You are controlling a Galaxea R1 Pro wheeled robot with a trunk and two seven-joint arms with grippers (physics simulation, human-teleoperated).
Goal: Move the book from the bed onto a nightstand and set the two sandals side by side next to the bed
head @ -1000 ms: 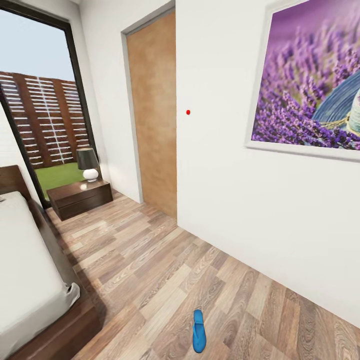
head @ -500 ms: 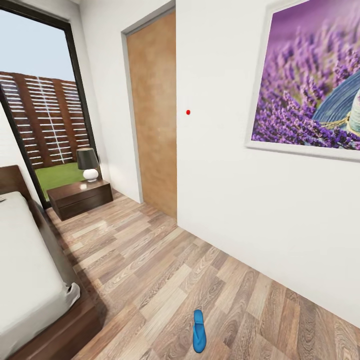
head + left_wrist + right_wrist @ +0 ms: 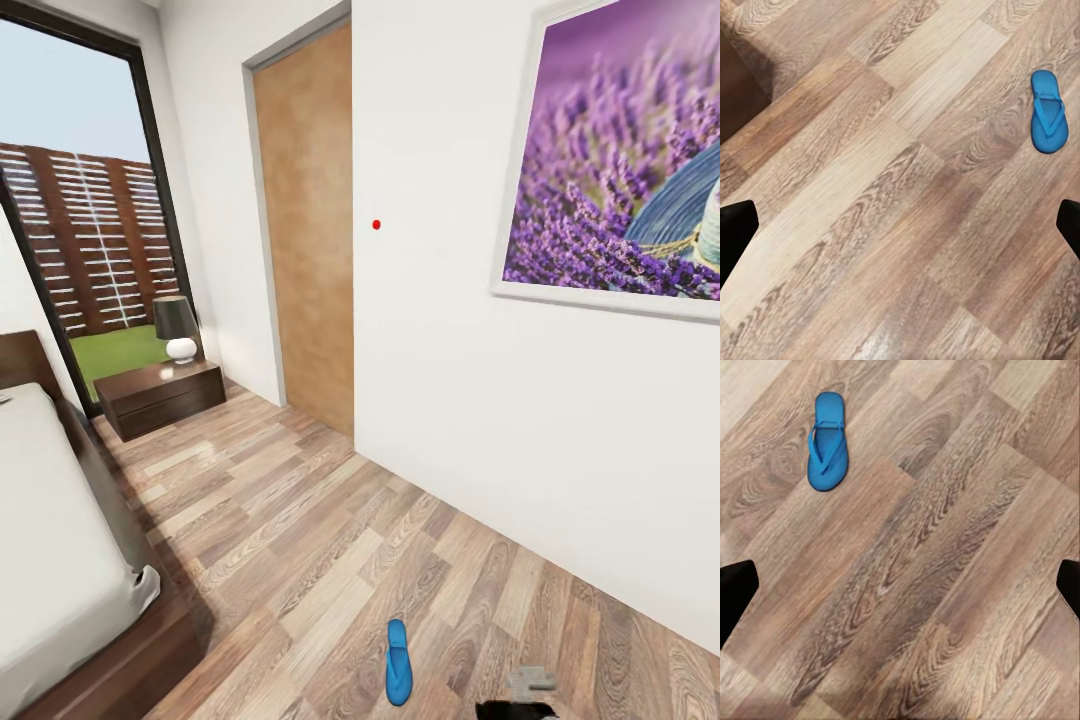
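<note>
We see both arms held over the wood-plank floor (image 3: pixel 870 195), jaws wide; bright blue flip-flop sandal (image 3: pixel 827 441) lies flat; head view adds dark-framed bed (image 3: pixel 60 560).

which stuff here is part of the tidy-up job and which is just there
Part of the job:
- blue sandal lying on the wood floor, away from the bed
- bed
- nightstand

Just there:
- lamp on the nightstand
- lavender picture
- brown door
- window
</note>
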